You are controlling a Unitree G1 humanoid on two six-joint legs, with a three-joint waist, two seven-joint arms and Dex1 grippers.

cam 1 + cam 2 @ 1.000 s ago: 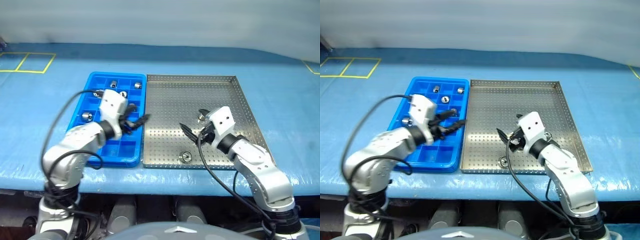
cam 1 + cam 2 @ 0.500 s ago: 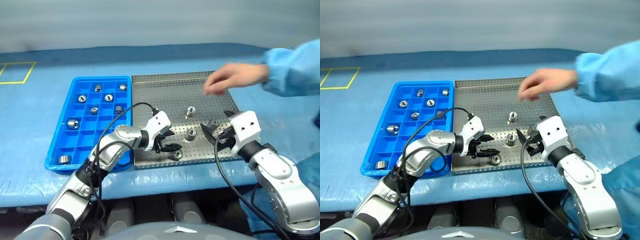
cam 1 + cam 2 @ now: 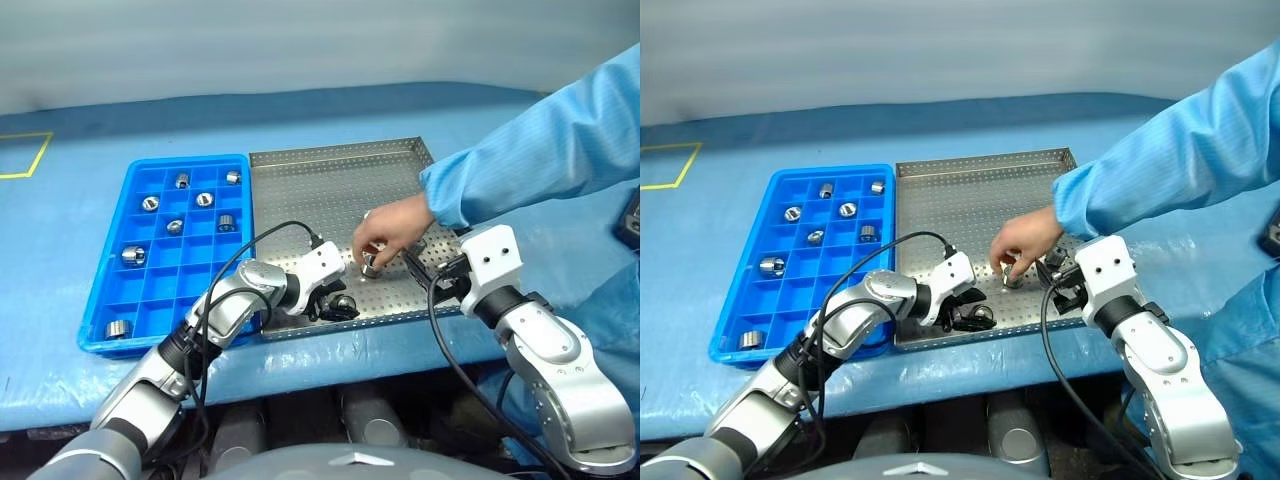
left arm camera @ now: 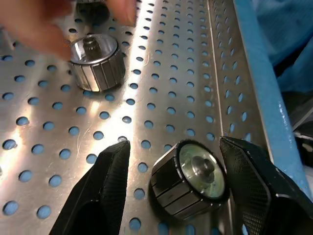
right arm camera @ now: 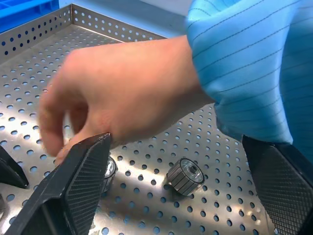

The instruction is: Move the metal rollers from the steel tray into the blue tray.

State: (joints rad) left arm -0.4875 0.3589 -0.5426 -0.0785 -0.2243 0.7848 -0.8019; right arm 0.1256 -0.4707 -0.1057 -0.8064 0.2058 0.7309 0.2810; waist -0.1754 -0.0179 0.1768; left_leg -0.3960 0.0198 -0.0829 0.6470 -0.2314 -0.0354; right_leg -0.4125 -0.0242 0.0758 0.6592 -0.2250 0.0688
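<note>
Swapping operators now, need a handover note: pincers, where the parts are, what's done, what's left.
Left pincer: open, fingers either side of a small shiny metal roller lying on the perforated steel tray near its front rim, not closed on it.
Right pincer: open, empty, hovering over the tray's front right part.
A person's hand in a light blue sleeve is on a second roller in the steel tray; a third lies close by.
Done: eight rollers sit in the blue plastic compartment tray.
Left: at least these three rollers. Wait for the hand to clear.
</note>
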